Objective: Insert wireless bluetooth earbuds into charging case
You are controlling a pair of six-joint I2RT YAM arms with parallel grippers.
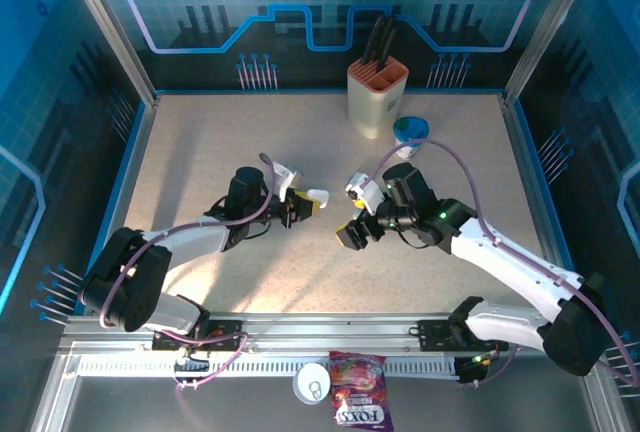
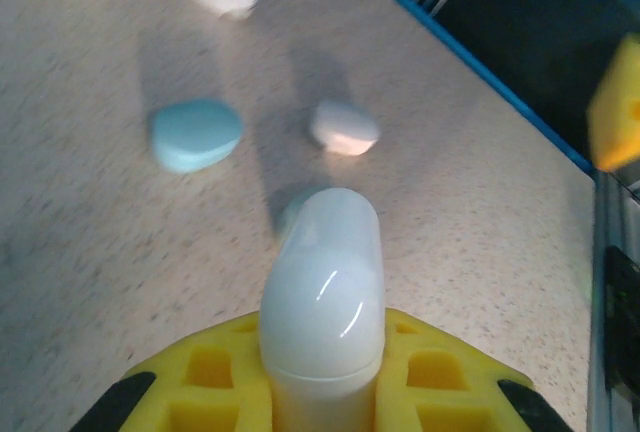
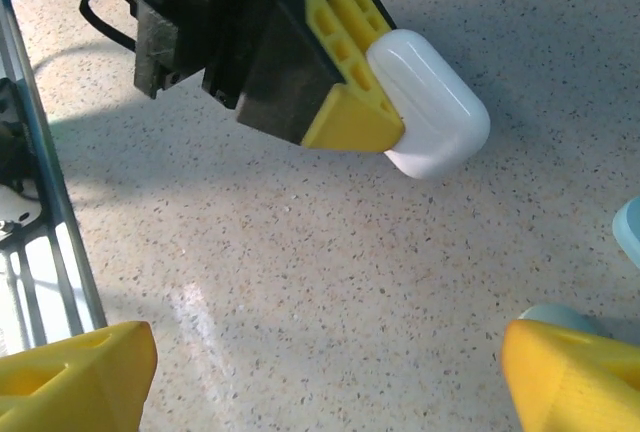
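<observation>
Squarely in left jaws: white case [image 3: 430,102]

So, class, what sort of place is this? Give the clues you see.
Probably a robot test cell: left arm and right arm bolted to a rail, blue circuit-print wall panels enclosing the speckled table, and props like a knife block.

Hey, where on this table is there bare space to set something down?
The widest bare patch is the back left of the table, between the left wall and the knife block. Another runs along the front rail, midway across. The middle is crowded: the left fingers hold a white case facing the open right fingers.
</observation>
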